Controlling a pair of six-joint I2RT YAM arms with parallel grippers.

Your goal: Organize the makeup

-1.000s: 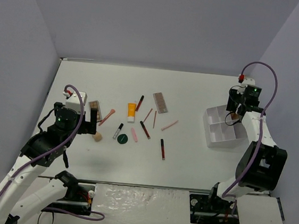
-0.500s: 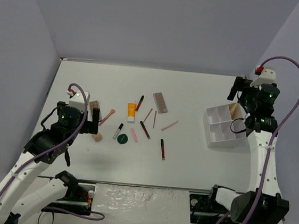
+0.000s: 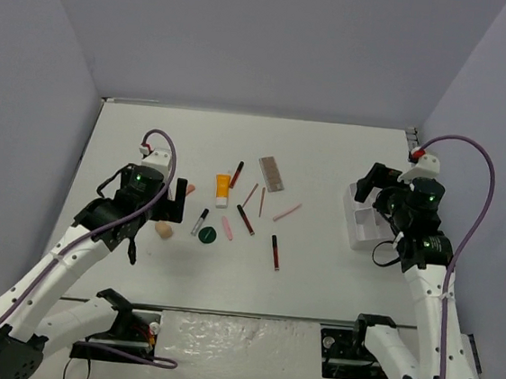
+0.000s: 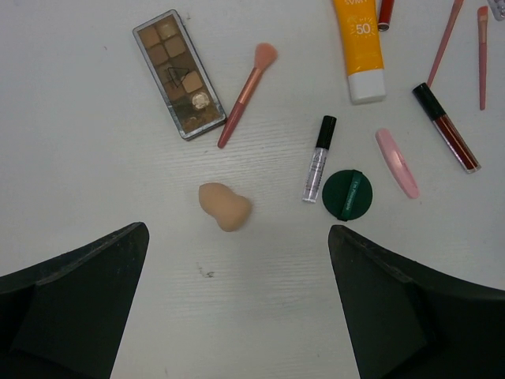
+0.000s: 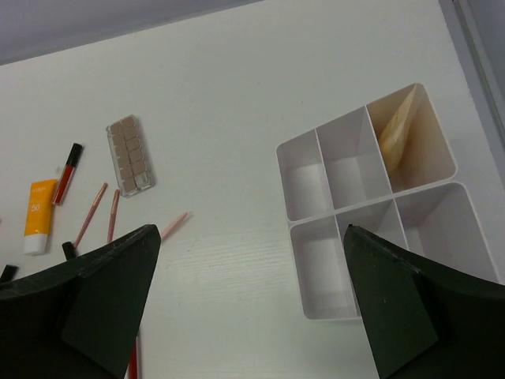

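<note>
The makeup lies scattered mid-table: an orange tube (image 3: 222,186), a brown palette (image 3: 272,173), a dark-green disc (image 3: 208,235), a beige sponge (image 3: 165,230), dark-red sticks (image 3: 275,251) and pink pencils (image 3: 287,212). My left gripper (image 3: 174,201) hangs open above the sponge (image 4: 225,207), with a second palette (image 4: 177,73), a pink brush (image 4: 246,95) and the disc (image 4: 349,194) in its view. My right gripper (image 3: 370,182) is open and empty (image 5: 251,237), hovering at the left side of the white tray (image 5: 341,207). A beige tube (image 5: 398,130) leans in the tray's far right compartment.
The tray (image 3: 358,222) stands at the right, partly hidden under my right arm. Its other compartments show nothing inside. Grey walls close the table's left, back and right.
My right gripper opened, lifted off the tray and swung left, leaving the beige tube in a compartment. My left arm moved right, over the sponge and palette.
</note>
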